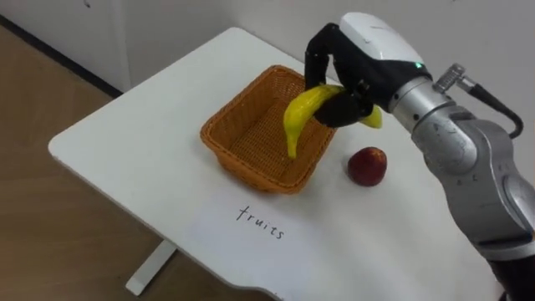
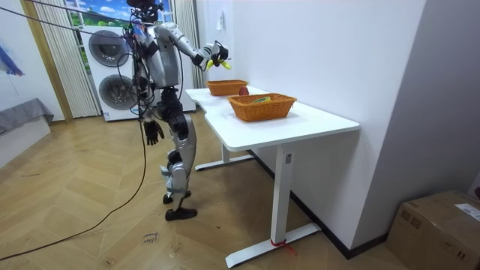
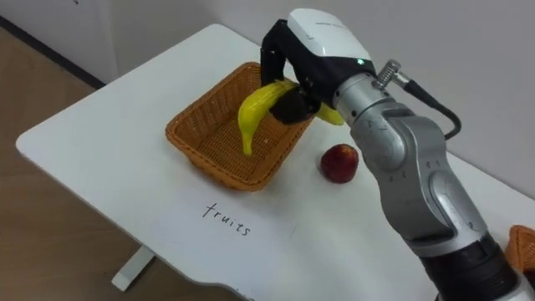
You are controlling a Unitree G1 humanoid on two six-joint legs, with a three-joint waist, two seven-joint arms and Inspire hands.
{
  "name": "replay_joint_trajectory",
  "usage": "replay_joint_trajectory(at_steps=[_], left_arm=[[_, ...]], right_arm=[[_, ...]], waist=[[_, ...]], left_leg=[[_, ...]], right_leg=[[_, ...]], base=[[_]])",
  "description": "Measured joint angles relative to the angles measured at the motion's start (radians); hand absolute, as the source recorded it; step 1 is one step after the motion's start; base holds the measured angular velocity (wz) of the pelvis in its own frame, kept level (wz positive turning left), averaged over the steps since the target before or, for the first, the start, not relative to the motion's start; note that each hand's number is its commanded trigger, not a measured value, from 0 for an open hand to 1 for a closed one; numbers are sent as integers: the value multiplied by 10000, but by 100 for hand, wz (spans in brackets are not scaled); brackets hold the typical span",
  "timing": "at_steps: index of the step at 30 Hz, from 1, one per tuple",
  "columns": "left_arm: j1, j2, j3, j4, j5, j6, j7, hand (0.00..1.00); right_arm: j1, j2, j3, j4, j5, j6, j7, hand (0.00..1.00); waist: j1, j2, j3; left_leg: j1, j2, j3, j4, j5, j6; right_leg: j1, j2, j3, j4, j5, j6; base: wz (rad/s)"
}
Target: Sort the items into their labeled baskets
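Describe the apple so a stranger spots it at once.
On the white table stands an orange wicker basket. The apple lies on the tabletop right of it: round and red, unlike the long yellow banana the right hand holds over the basket.

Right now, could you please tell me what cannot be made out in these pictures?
Middle of the banana: eye views, wrapped by the right hand.
Far corner of the fruit basket: eye views, behind that hand and the banana.
Contents of the second basket: room view, too small; the right eye view's lower right corner cuts it off.
Pose of the left hand: room view, too small.
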Motion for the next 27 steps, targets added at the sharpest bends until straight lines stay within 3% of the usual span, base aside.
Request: replay_joint_trajectory(at_steps=[4,12,27], left_arm=[[93,-23,-7,30,28,45,-21,0],[163,-127,-98,-34,236,208,-20,0],[348,-307,-127,-766,441,227,28,0]], right_arm=[[0,389,195,10,-9,24,-185,100],[-3,570,758,1090,-43,-56,-500,100],[-15,576,756,1632,-743,-66,-1089,100]], waist=[[70,11,7],[340,24,0],[485,71,-21]], left_leg=[[-15,3,-7,-5,0,-1],[-19,-2,-7,-4,7,10],[-15,-1,-11,-7,10,8]], right_leg=[[-10,-7,-159,-3,-3,5],[-2,-20,-177,3,-6,8],[-5,-22,-207,2,-8,11]], base=[[0],[0],[0]])
